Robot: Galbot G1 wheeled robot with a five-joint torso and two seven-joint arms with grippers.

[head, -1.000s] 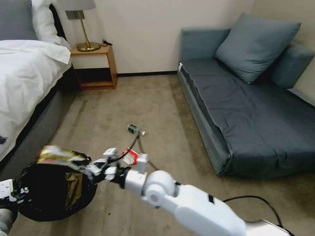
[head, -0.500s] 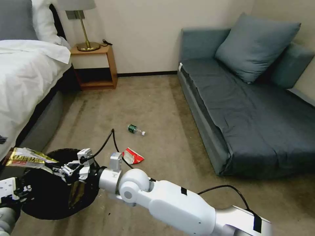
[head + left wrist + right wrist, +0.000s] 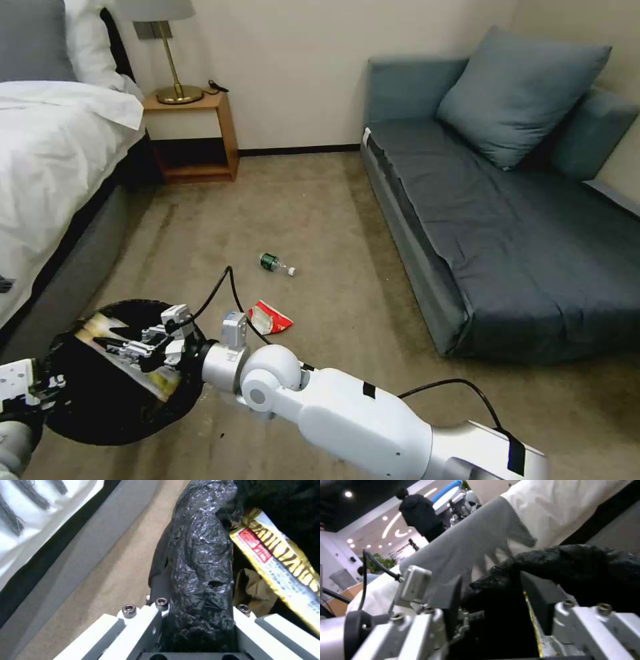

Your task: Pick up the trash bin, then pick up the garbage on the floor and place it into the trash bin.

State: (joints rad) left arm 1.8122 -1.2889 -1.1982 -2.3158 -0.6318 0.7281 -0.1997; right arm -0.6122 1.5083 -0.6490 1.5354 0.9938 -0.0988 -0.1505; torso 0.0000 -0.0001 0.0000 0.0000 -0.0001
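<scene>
Head view: right end effector [image 3: 113, 343], open, above yellow-silver wrapper [image 3: 133, 363] in trash bin [image 3: 80, 420].

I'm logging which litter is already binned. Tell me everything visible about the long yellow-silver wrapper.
The yellow-silver wrapper is a long, flat, shiny foil packet, yellow with dark lettering, a red patch and a white printed panel, seen in the left wrist view. It lies slanted inside the trash bin, against the black bag liner, above a brown crumpled paper bag. The right end effector hovers open just over it, not gripping it. The left end effector clamps the bin's rim.
</scene>
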